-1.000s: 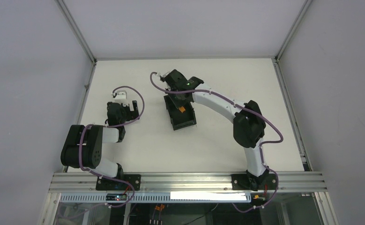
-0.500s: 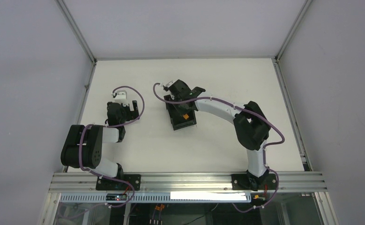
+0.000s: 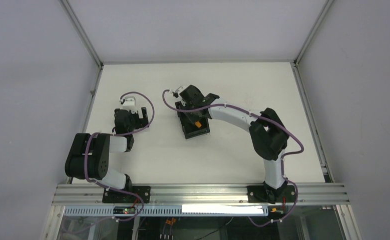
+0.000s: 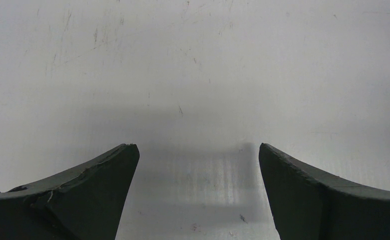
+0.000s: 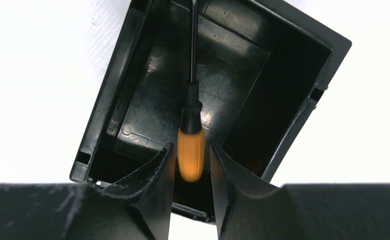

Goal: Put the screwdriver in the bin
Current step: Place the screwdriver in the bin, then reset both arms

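The screwdriver (image 5: 190, 152) has an orange handle and a thin black shaft. It points into the black bin (image 5: 107, 100), with its handle between the fingertips of my right gripper (image 5: 191, 146). The jaws stand narrowly apart, with a thin dark gap on each side of the blurred handle. In the top view the right gripper (image 3: 195, 116) hangs over the bin (image 3: 195, 132), and the orange handle (image 3: 197, 123) shows inside it. My left gripper (image 3: 137, 112) is open and empty over bare table, also seen in the left wrist view (image 4: 195, 147).
The bin sits near the middle of the white table (image 3: 243, 80). Grey walls and metal frame posts (image 3: 82, 35) enclose the table. The left arm is folded at the near left.
The right gripper moved toward me over the bin and lowered, bringing the orange handle down inside it. In the last half second it has hardly moved. The left arm has not moved.
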Available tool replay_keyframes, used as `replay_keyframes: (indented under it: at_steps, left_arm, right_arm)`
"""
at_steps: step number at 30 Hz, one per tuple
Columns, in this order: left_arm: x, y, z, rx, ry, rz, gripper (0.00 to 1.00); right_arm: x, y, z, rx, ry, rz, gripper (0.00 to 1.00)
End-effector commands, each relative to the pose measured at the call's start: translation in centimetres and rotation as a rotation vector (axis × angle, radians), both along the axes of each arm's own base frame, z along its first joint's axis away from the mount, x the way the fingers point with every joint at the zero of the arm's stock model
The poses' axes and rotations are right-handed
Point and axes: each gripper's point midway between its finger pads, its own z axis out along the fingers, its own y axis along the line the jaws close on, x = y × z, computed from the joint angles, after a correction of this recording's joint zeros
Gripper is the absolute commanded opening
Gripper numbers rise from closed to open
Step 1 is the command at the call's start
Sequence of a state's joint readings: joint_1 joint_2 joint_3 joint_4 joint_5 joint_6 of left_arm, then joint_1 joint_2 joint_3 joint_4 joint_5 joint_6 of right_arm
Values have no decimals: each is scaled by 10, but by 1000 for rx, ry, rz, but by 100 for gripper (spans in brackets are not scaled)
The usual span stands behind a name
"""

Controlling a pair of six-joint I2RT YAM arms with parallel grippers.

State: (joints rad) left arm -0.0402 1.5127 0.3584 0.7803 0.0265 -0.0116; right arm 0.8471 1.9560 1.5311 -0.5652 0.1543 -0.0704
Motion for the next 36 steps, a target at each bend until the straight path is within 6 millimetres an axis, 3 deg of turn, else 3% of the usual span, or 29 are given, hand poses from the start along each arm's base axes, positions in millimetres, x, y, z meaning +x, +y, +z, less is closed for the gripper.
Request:
replay_keyframes:
  at_steps: [1,14,36]
  left_arm:
    - [11,-1,17,0,-56,5,99]
    - [11,-1,17,0,-55,4,99]
    - [11,0,17,0,-55,5,99]
  right_arm:
    - [6,7,40,70,-91,6,36]
    - [3,11,77,123,-122,-3,42]
    - [20,17,205,230,-279,-22,50]
